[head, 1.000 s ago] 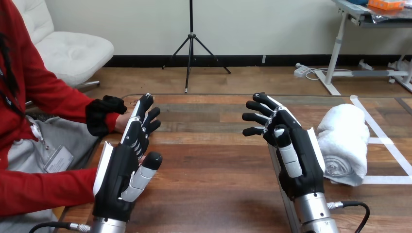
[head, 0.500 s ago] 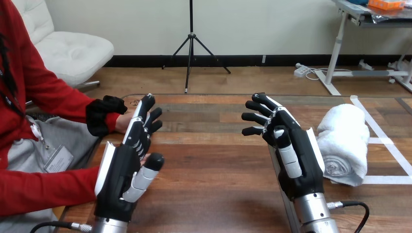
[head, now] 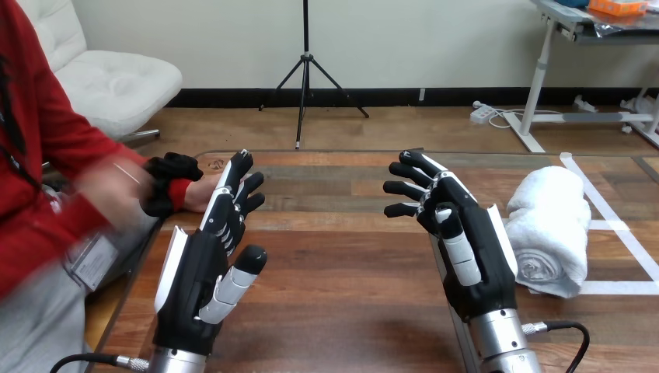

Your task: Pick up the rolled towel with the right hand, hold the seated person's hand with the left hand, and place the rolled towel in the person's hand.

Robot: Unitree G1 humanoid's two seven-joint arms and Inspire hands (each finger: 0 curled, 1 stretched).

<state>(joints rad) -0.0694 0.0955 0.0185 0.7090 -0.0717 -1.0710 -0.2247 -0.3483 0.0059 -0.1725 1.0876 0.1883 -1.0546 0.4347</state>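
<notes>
The towel [head: 548, 225] is a fluffy white roll, spiral end toward the camera. It's lying on the wooden surface [head: 342, 272] just right of the right robot hand [head: 466, 233], which has its fingers spread and holds nothing. The left robot hand [head: 206, 264] is spread too, fingertips by the person's hand [head: 198, 193].

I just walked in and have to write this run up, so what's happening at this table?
Nothing is held yet. The right robot hand is open beside the rolled towel, which lies on the table. The left robot hand, also open, is held still above the table, near the person's hand on the table edge; whether they touch, I cannot tell.
</notes>
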